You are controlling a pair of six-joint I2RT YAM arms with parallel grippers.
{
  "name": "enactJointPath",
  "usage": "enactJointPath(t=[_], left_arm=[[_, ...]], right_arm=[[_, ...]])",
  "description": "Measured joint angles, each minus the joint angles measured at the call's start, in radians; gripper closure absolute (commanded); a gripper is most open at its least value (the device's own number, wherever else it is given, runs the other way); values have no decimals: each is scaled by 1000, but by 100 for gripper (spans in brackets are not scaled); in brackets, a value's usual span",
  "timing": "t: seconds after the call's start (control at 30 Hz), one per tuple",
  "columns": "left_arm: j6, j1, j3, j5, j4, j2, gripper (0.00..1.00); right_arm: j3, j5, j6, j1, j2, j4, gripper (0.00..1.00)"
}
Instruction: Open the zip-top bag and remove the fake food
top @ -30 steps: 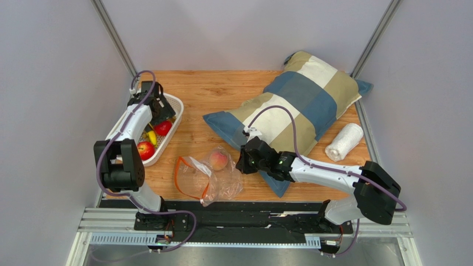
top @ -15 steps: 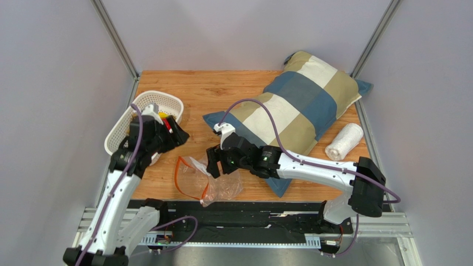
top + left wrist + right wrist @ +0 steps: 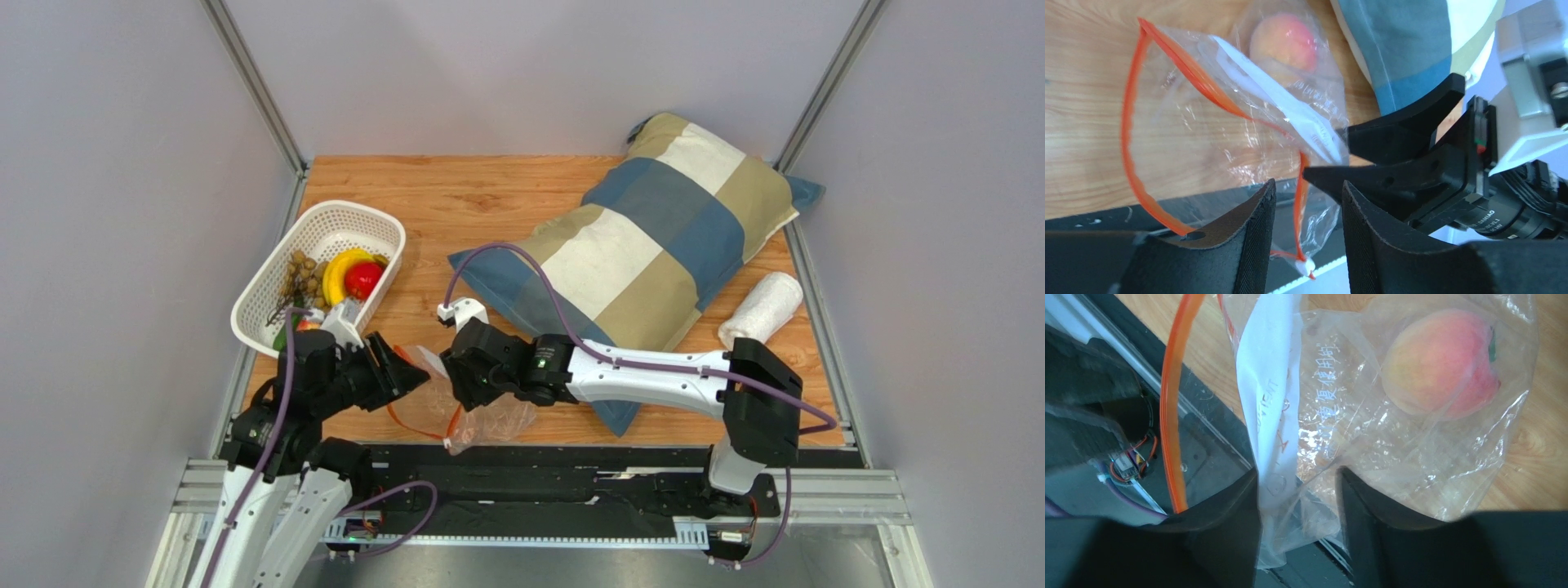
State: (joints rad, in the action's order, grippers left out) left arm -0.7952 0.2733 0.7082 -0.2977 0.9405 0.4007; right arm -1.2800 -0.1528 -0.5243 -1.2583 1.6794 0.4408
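The zip-top bag lies at the near edge of the wooden table, its lower corner hanging over the black base rail. Its orange zipper strip stands apart in a wide loop, so the mouth is unsealed. One piece of fake food, a peach, is inside the bag at the far end from the mouth. The left gripper is beside the bag with its fingers spread and a run of the zipper strip passing between them. The right gripper faces it from the other side, fingers likewise apart, with the white label and a fold of film in the gap. Whether its pads touch the film cannot be told. The white mesh basket at the left edge holds a banana, a red apple and a grape bunch. A patchwork pillow and a rolled towel occupy the right side.
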Motion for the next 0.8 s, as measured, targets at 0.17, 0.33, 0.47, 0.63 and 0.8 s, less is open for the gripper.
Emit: enactJointPath(t=[0.17, 0.33, 0.47, 0.63, 0.8], left_arm=[[-23, 2, -79, -61, -1, 39, 66], [-82, 2, -156, -80, -41, -12, 69], [-126, 2, -225, -93, -122, 19, 72], [-132, 2, -247, -60, -201, 156, 69], [-134, 2, -249, -16, -311, 222, 49]], right_arm=[[-18, -29, -21, 3, 6, 27, 100], [-31, -2, -40, 24, 3, 29, 100], [-26, 46, -60, 44, -8, 5, 100], [0, 85, -83, 49, -50, -28, 100], [30, 156, -116, 57, -78, -86, 99]])
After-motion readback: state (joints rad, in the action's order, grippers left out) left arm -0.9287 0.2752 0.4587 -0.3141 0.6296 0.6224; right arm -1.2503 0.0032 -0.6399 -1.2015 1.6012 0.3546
